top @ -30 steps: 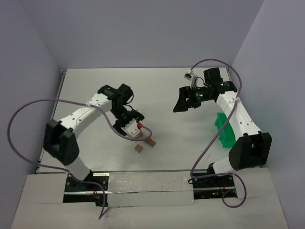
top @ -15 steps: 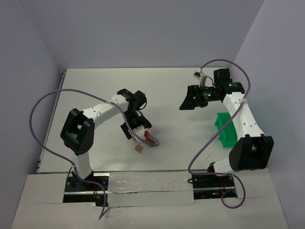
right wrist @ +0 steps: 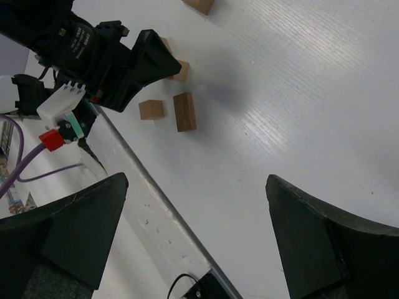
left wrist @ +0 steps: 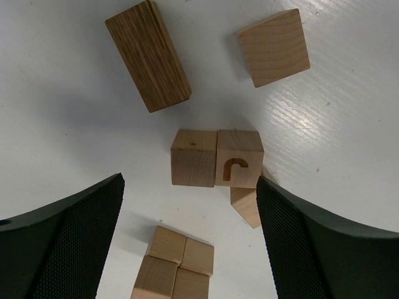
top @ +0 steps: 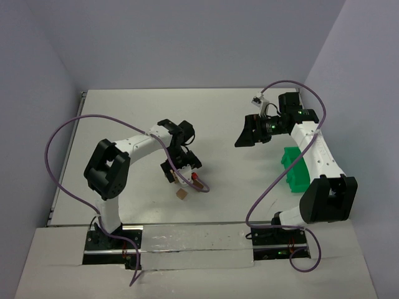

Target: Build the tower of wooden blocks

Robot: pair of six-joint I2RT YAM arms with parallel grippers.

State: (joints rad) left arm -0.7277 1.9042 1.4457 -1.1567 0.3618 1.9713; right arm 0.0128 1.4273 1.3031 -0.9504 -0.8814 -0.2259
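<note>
Leftmost, the left arm (top: pixel 134 144) is bent over the desk (top: pixel 124 103) towards its middle. The left gripper (top: pixel 179 169) is held pointing down close to the near edge, above the wooden blocks (top: pixel 181 194). Its fingers (left wrist: pixel 68 243) are spread wide and nothing is gripped between them.

From the left wrist view the blocks are seen scattered on the white surface below. A dark long block (left wrist: pixel 148 56) is laid flat by itself, and a pale block (left wrist: pixel 274 47) is set apart to its right. Between the fingers, two cubes (left wrist: pixel 194 157) are placed side by side, touching. The lettered cube (left wrist: pixel 239 158), on the right of the pair, is marked with a curved cut. A small wedge (left wrist: pixel 248 207) is tucked against it. Farther from the camera, four cubes (left wrist: pixel 177 271) are packed together in a square; whether they are stacked cannot be told.

Farther right, the right gripper (top: pixel 245 132) is held in the air over the right half of the desk, well apart from the blocks. Its fingers (right wrist: pixel 336 249) are opened wide and nothing is held. A green bin (top: pixel 293 168) is set at the right edge of the desk, beneath the right arm (top: pixel 315 149).
</note>
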